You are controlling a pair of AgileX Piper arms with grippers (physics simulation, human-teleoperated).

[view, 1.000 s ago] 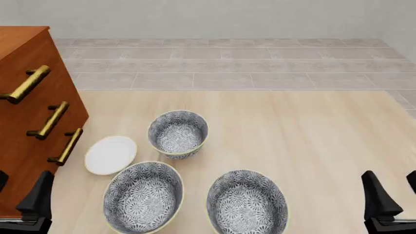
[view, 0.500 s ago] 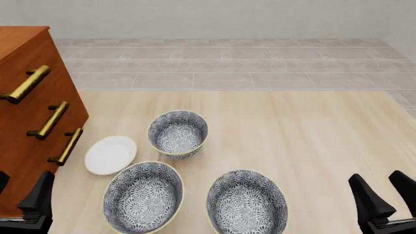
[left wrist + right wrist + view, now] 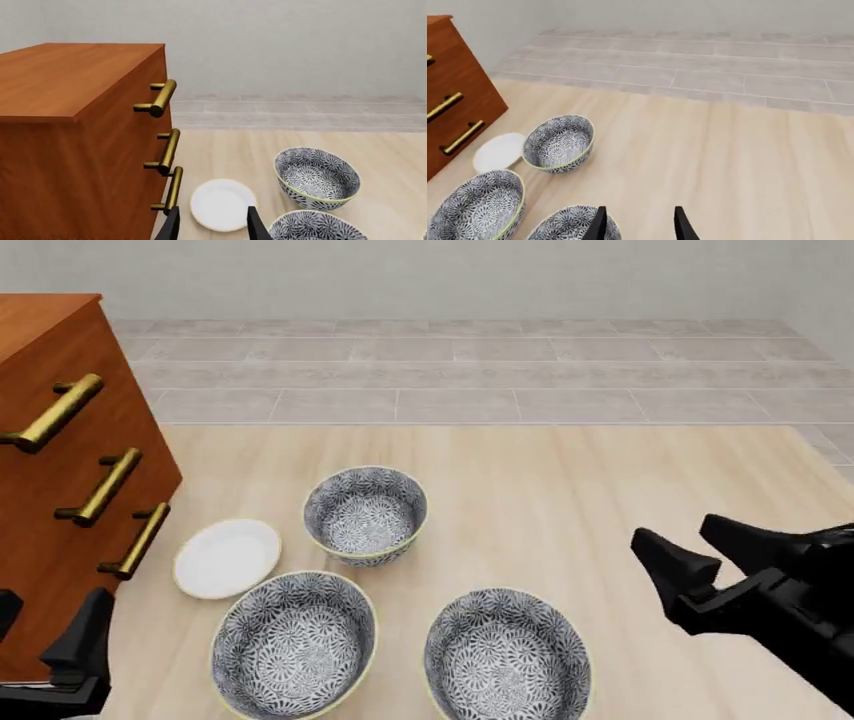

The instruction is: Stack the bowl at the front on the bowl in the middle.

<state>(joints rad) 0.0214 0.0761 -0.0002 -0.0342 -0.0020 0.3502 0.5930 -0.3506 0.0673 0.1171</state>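
1. Light wooden bench: its far edge meets a grey tiled floor. A broad stretch of its surface runs along the right side.

2. Front bowl, a round deep bowl with a grey-and-white floral pattern and a pale yellowish rim: it stands upright at the near edge of the front view, right of centre. Its nearest rim is cut off by the frame.

3. Middle bowl, same pattern and rim: it stands upright just left of the front bowl. A narrow strip of bench separates the 2 rims.

4. Third matching bowl: it stands upright, farther back. Its near wall is close to the middle bowl's far rim, and I cannot tell whether they touch.

5. Plain white round plate: it lies flat, left of the third bowl and just beyond the middle bowl's left rim. It is near the cabinet's lowest handle.

6. Red-brown wooden cabinet with 3 brass bar handles: it closes off the bench's left side.

7. Right hand, black: it hangs over the bench to the right of the front bowl and apart from it. Its fingers are spread and point left towards the bowls, and it holds nothing.

8. Left hand, black: it sits at the near left corner beside the cabinet front. Its fingers are apart, and the left wrist view shows the plate through the gap. It holds nothing.
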